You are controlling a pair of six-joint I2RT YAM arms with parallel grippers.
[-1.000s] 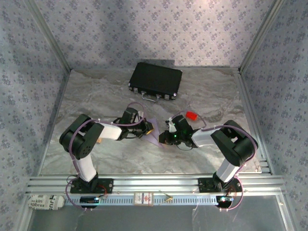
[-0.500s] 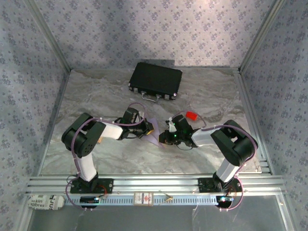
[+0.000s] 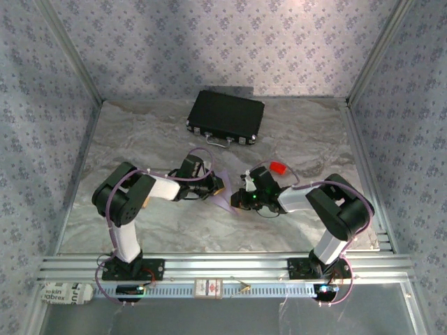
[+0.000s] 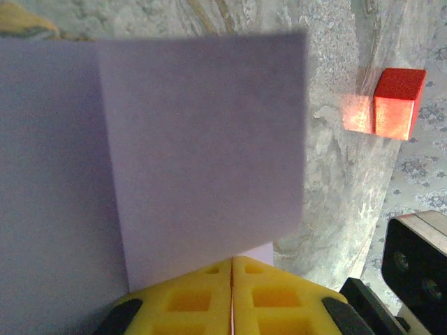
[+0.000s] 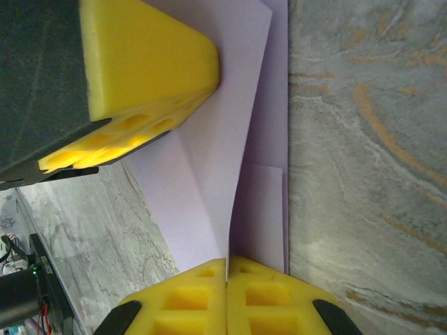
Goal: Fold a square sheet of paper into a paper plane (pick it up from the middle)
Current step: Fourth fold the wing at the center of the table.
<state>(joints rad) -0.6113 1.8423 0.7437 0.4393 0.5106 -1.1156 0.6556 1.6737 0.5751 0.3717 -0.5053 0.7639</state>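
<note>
The square sheet of paper point(image 3: 225, 199), pale lilac and partly folded, rests on the table, partly raised, between both arms at mid-table. My left gripper point(image 3: 218, 187) is shut on its near edge point(image 4: 232, 259); the sheet point(image 4: 202, 139) stands in front of that camera with a vertical crease at its left. From the opposite side my right gripper point(image 3: 239, 200) is shut on a folded edge point(image 5: 227, 262), with layers of the sheet point(image 5: 209, 160) fanning out above it. The left gripper's yellow finger point(image 5: 147, 63) shows at that view's upper left.
A small red block point(image 3: 277, 167) sits just behind the right gripper and appears as the red block point(image 4: 398, 103) in the left wrist view. A black case point(image 3: 225, 117) lies at the back. Patterned walls and metal rails enclose the marbled table point(image 3: 300, 132).
The left arm's elbow has crept slightly to the right. Both grippers stay shut on the sheet at nearly the same spot.
</note>
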